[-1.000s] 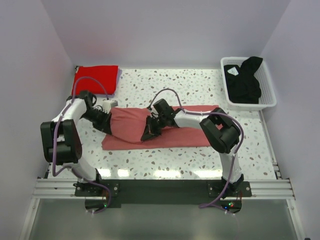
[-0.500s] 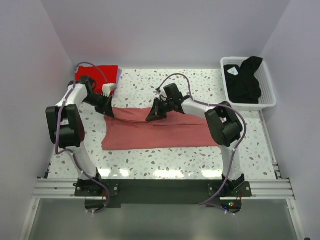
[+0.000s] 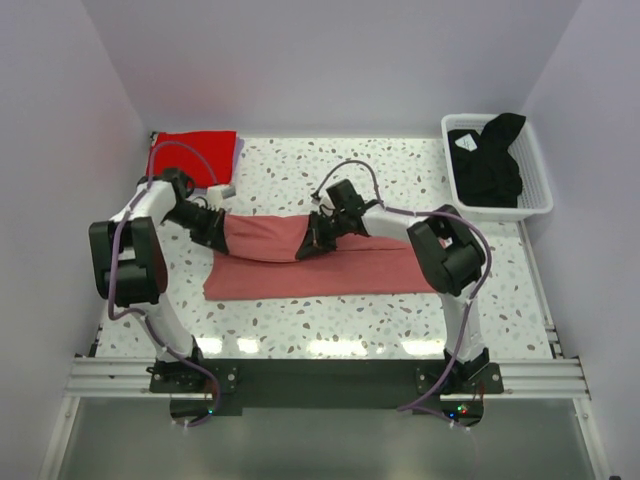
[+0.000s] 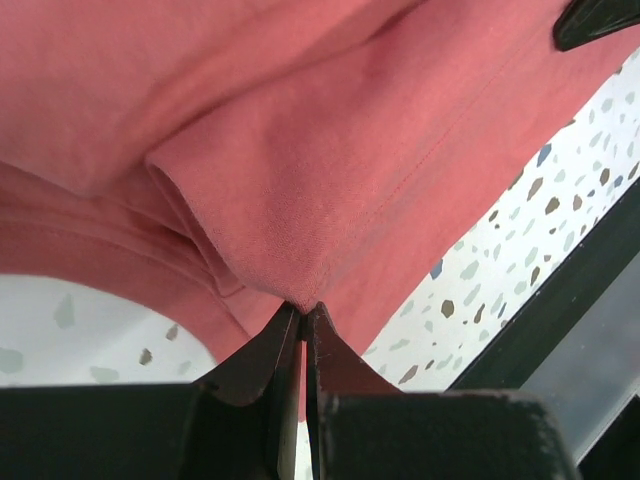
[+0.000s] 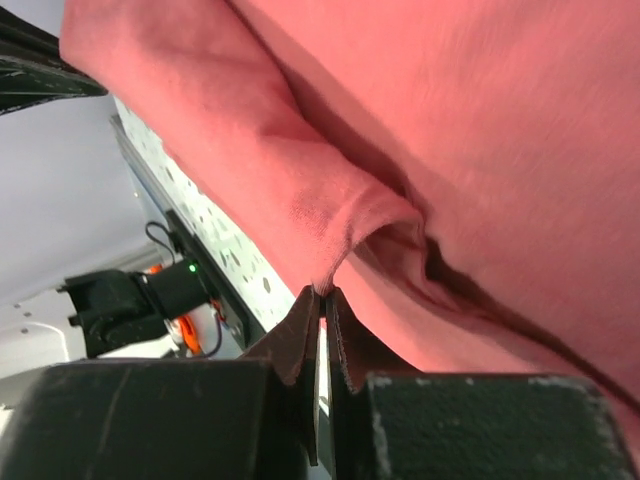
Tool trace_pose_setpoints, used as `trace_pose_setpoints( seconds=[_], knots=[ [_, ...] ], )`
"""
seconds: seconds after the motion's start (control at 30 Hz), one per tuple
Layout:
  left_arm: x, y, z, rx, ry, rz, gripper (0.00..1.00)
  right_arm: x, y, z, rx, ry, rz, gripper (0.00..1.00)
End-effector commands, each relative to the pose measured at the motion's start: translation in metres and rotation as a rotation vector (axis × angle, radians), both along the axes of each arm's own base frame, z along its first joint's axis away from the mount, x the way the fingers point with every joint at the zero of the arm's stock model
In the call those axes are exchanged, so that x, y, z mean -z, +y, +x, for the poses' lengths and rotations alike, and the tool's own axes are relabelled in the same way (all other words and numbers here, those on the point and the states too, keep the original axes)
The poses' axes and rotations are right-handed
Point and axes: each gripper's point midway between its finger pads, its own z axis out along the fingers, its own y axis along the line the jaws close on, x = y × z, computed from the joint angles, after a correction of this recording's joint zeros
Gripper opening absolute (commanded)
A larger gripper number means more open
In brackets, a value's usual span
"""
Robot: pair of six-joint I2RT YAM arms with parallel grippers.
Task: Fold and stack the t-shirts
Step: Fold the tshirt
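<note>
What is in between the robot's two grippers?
A raised fold of the salmon-pink t-shirt stretches between the left gripper and right gripper, seen from the top camera.

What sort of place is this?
Likely a robot test booth: two arms bolted to a metal rail, plain walls around a speckled table, a pink t-shirt and red t-shirt as props.

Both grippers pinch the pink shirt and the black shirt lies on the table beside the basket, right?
No: the top external view shows the black shirt inside the white basket. Left gripper and right gripper do pinch the pink shirt.
</note>
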Motion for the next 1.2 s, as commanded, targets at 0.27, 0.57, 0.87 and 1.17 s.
trace_pose_setpoints(
  seconds=[0.27,0.57,0.87,1.17],
  knots=[
    [0.032,0.015,-0.015,-0.037,0.035,0.1,0.07,0.018,-0.01,-0.026,-0.067,-0.01,-0.078,0.01],
    [-0.019,0.008,-0.011,-0.003,-0.126,0.05,0.34,-0.059,-0.028,-0.041,-0.314,-0.192,-0.041,0.52],
    [-0.01,-0.041,0.005,-0.001,-0.232,0.192,0.26,-0.05,-0.148,0.012,-0.536,-0.443,-0.458,0.47],
    [0.045,-0.026,0.001,-0.029,-0.097,0.356,0.21,-0.02,-0.244,0.071,-0.539,-0.531,-0.794,0.38]
  ],
)
